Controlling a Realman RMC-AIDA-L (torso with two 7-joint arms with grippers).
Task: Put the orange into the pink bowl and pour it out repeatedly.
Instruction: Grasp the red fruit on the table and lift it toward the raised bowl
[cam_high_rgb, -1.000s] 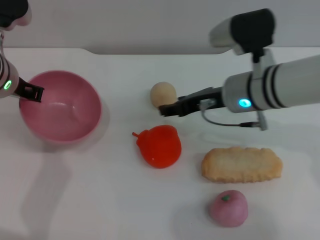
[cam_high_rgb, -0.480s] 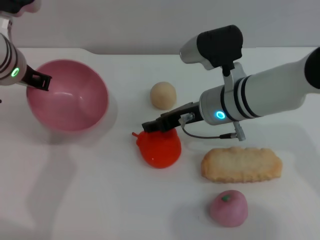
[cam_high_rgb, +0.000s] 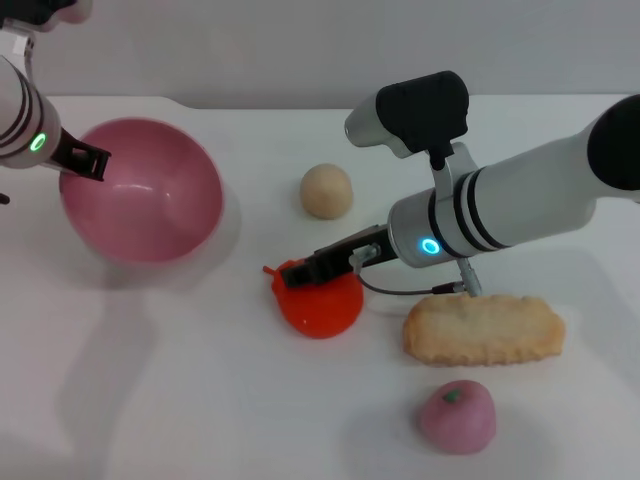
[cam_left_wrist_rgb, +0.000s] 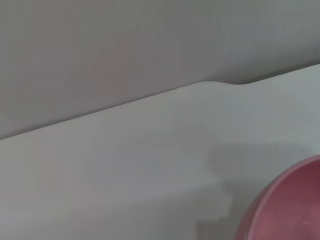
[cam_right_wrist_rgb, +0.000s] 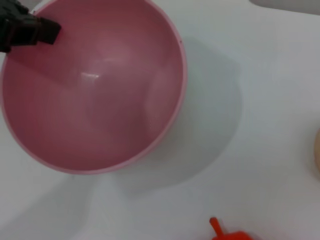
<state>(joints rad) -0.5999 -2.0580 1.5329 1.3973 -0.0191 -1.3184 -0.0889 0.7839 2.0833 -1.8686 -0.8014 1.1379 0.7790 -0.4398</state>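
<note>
The pink bowl (cam_high_rgb: 150, 205) is at the left of the table, tipped with its opening towards the middle. My left gripper (cam_high_rgb: 86, 162) is shut on its far-left rim. The bowl is empty; it also shows in the right wrist view (cam_right_wrist_rgb: 125, 115), with the left gripper (cam_right_wrist_rgb: 31, 30) on its rim, and in a corner of the left wrist view (cam_left_wrist_rgb: 287, 210). The red-orange orange (cam_high_rgb: 322, 305) lies on the table at the centre. My right gripper (cam_high_rgb: 303, 272) is low over its top, at its stem side. The right wrist view shows only the orange's stem nub (cam_right_wrist_rgb: 217, 228).
A beige ball (cam_high_rgb: 326, 190) lies behind the orange. A tan bread piece (cam_high_rgb: 483, 328) lies to the orange's right, under my right forearm. A small pink apple (cam_high_rgb: 457, 415) sits at the front right. The white table's far edge (cam_high_rgb: 250, 100) runs along the back.
My right gripper has come down and to the left, from beside the beige ball onto the top of the orange. My left gripper has moved the bowl a little to the right and back.
</note>
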